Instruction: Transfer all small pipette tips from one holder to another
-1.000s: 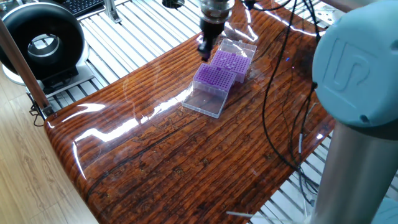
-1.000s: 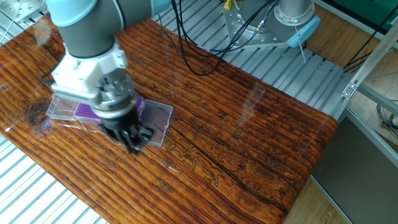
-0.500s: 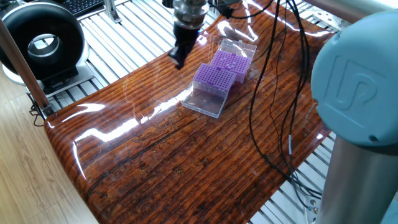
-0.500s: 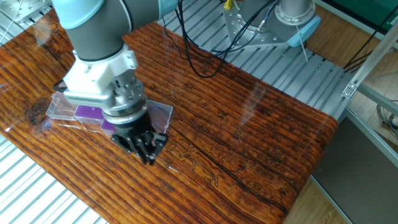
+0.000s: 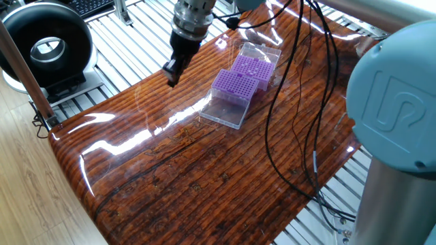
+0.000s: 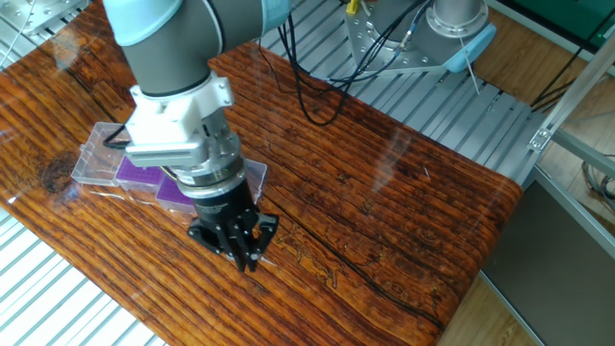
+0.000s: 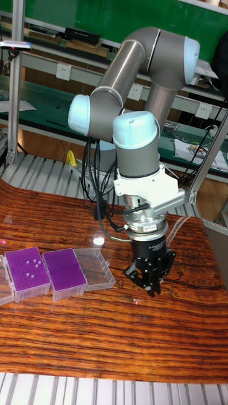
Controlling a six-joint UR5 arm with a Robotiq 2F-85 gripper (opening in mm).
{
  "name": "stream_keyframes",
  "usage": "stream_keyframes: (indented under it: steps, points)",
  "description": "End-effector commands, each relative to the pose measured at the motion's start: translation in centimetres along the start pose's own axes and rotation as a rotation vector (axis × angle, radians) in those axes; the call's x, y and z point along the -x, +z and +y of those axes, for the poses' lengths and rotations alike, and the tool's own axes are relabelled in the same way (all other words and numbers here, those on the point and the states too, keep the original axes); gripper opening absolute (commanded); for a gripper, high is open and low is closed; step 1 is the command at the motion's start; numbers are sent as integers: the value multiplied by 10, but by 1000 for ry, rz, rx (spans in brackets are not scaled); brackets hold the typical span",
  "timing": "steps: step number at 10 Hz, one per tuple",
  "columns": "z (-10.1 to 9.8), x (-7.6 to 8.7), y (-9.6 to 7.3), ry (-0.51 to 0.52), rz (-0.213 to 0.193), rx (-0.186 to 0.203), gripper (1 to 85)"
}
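Tall fixed view shows my gripper (image 7: pixel 152 286) with fingers drawn close at the tips, above bare table (image 7: pixel 114 335), apart from the racks; whether a tip sits between them I cannot tell. Both purple racks (image 7: pixel 45 271) lie side by side in clear boxes (image 7: pixel 96 268); my arm (image 6: pixel 173 125) hides part of them in the other fixed view. No readable writing.

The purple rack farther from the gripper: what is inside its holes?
In the tall fixed view, a few small pale dots show on the far purple rack, probably pipette tips. The near purple rack shows none. The hole depths are not visible. The gripper stands apart from both.
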State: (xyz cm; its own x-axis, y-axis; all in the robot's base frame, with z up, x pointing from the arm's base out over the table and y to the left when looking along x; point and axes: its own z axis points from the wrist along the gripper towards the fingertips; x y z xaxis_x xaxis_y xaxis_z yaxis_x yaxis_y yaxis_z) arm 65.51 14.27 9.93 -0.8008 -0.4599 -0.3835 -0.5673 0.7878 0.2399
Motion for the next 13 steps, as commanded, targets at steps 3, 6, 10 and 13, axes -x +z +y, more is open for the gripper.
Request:
stream_keyframes:
  steps: [3, 6, 10, 13]
  points:
    - [10, 7, 4, -57, -66, 40, 220]
    - [7, 1, 6, -68, -80, 47, 223]
    - [6, -14, 9, -79, -94, 62, 227]
    - [11, -17, 11, -82, -111, 77, 233]
